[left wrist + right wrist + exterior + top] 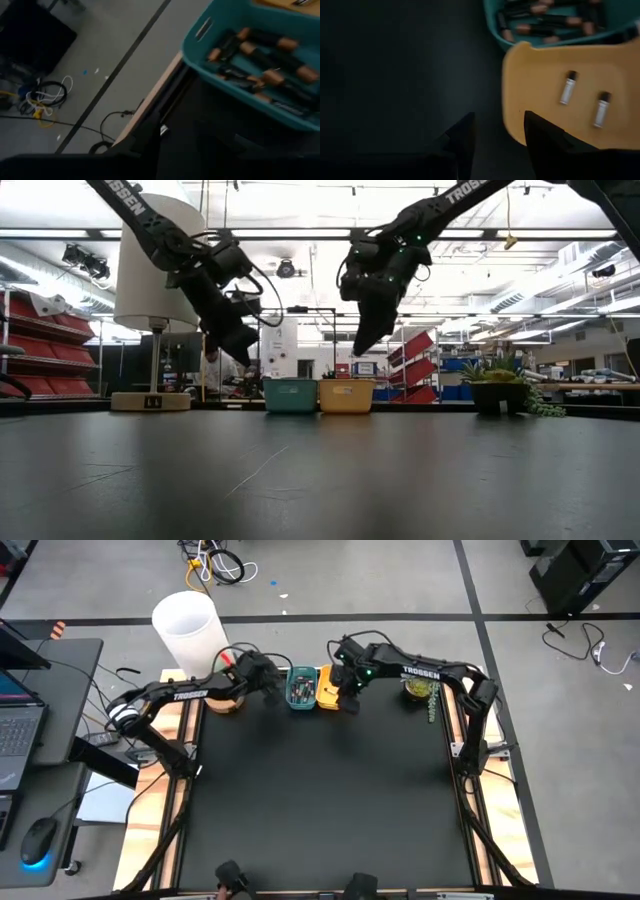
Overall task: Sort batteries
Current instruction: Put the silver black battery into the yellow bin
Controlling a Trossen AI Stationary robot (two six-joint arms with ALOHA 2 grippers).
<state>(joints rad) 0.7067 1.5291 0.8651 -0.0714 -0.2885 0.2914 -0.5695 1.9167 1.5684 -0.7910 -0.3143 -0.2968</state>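
I see both arms raised at the table's far edge. The black copper-ended cylindrical batteries [260, 75] lie heaped in the teal rectangular plastic bin [302, 688]; two small whitish cells [568, 88] rest in the yellow rectangular plastic bin [329, 686] beside it — sorted by type, apparently done. Right gripper [497, 131] hangs just beside the yellow bin, jaws apart, empty. Left gripper [268, 680] hovers by the teal bin — jaws hidden, cannot tell.
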